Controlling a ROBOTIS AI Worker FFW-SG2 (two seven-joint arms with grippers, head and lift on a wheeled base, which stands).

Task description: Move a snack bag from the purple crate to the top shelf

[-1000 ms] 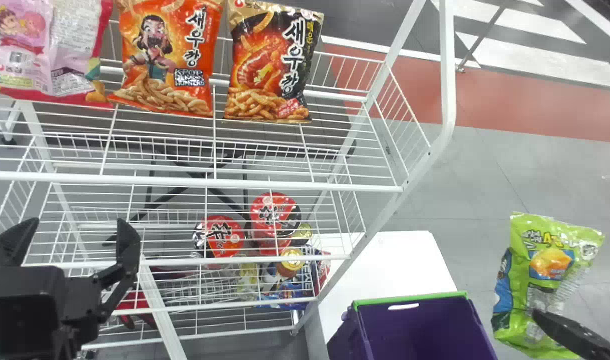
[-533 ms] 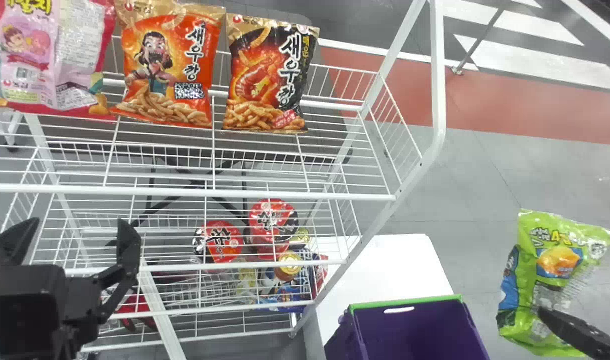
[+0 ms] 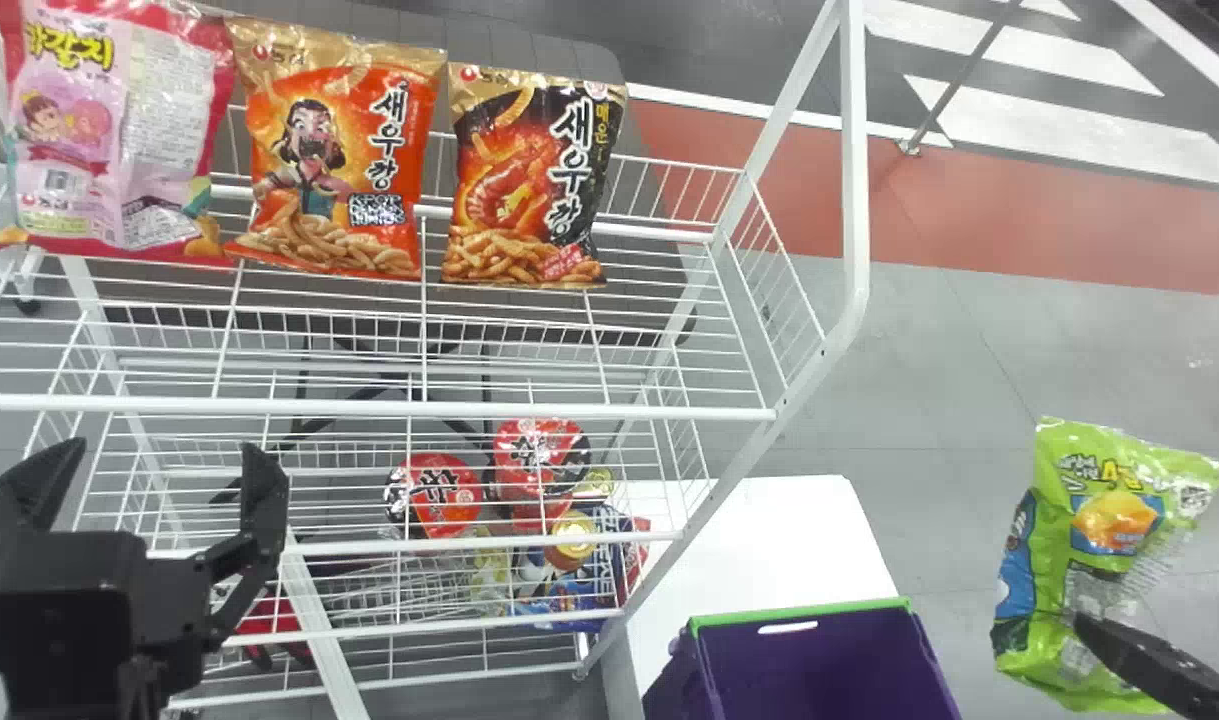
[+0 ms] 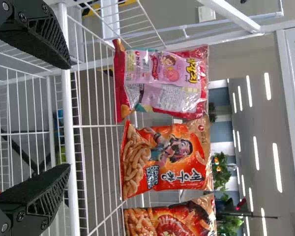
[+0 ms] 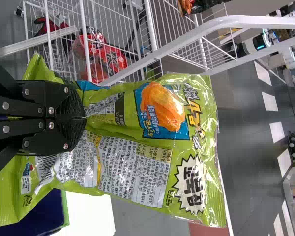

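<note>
My right gripper [image 3: 1159,665] is at the right edge of the head view, closed on a green snack bag [image 3: 1114,520] that hangs upright, right of the shelf rack. In the right wrist view the gripper [image 5: 83,118] pinches the green bag [image 5: 132,187] by its lower part. The purple crate [image 3: 799,624] stands at the bottom, left of the bag. On the top shelf [image 3: 669,411] three snack bags stand in a row toward the left. My left gripper [image 3: 149,480] is parked open at the lower left, before the rack; in the left wrist view the gripper [image 4: 69,115] holds nothing.
On the top shelf stand a pink bag [image 3: 119,140], an orange bag [image 3: 339,150] and a black-and-orange bag [image 3: 529,180], with bare wire to their right. Red cups [image 3: 434,495] sit lower. The rack's white right post [image 3: 854,180] rises between shelf and green bag.
The rack, its bags and the crate have shifted left and slightly down in the head view. The held green bag moved a little right, then stayed there. The left gripper moved up.
</note>
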